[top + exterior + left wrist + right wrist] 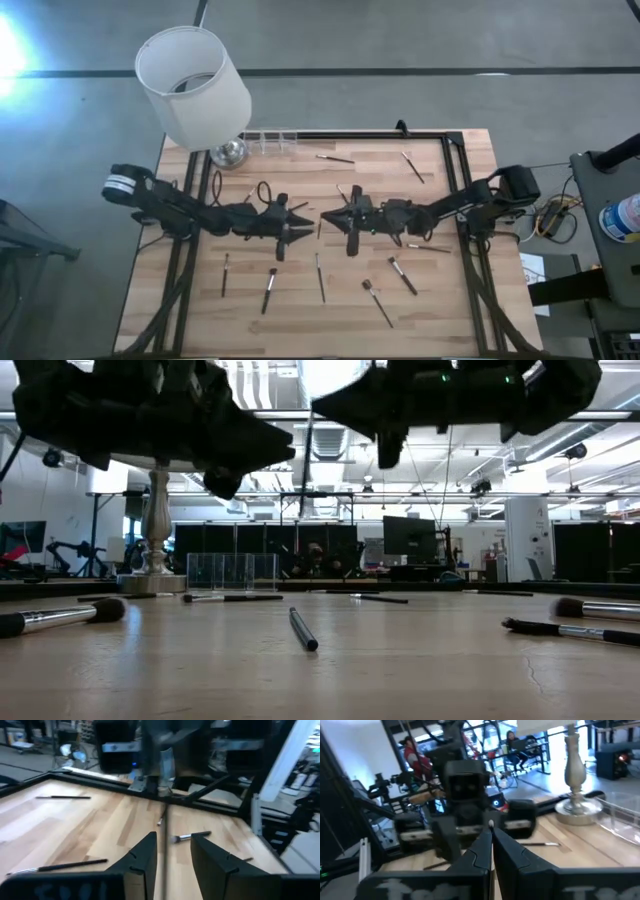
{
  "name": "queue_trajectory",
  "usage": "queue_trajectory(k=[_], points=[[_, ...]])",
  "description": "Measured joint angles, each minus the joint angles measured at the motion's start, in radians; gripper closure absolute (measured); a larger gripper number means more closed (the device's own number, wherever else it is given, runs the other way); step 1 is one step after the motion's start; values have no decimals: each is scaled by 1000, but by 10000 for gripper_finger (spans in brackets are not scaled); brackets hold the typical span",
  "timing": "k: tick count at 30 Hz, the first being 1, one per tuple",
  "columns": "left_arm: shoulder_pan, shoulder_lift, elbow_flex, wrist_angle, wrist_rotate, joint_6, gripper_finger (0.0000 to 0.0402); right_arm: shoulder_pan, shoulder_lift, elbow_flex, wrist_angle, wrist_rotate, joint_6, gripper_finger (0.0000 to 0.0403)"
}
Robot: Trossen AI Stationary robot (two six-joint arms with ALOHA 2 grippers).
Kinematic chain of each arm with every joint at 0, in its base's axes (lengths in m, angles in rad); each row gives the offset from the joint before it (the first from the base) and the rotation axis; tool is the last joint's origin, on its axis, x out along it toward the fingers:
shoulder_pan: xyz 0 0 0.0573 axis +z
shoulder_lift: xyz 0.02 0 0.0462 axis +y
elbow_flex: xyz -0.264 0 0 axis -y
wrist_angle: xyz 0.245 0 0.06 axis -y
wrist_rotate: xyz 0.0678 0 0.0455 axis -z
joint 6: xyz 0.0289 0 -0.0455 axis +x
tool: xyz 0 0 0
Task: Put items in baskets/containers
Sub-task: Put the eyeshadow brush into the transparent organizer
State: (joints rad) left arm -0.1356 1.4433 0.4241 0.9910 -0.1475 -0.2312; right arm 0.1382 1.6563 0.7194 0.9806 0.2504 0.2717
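Worktop [440,300]: pale wood planks, visible grain, smooth matt finish, framed by dark metal rails.
Makeup brushes [320,278]: thin dark matt handles, some with bright silver metal ferrules [50,620] and soft dark bristle tips.
Holder [232,571]: clear glossy plastic, see-through walls.
Lamp: white matt cloth-like shade [195,85]; shiny polished metal base [228,153].
Left tool [300,222] and right tool [330,217]: dark matt plastic-looking fingers.

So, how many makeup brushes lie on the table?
About 10 brushes: two at far side, five at near side, one by the right arm, two more partly under the arms; arms may hide others.
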Motion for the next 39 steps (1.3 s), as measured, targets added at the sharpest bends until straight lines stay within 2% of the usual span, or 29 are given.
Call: queue_trajectory(k=[5, 13, 16, 24, 33, 36, 39], points=[[0, -4, 10, 10, 1, 4, 290, 30, 22, 48, -5, 0, -28, 394], [-4, -16, 10, 106, 117, 22, 290, 46, 19, 61, -20, 5, -48, 394], [-5, -21, 10, 111, 124, 24, 290, 46, 19, 61, -19, 7, -48, 394], [-4, -21, 40, 96, 124, 36, 290, 46, 18, 61, -11, 7, -48, 394], [-4, -21, 107, -19, 120, 54, 292, 49, 17, 61, -3, 3, -67, 394], [-4, -21, 114, -20, 111, 66, 313, 51, 17, 61, -3, 3, -75, 394], [-4, -21, 114, -23, 104, 84, 363, 54, 17, 61, -3, 0, -95, 394]])
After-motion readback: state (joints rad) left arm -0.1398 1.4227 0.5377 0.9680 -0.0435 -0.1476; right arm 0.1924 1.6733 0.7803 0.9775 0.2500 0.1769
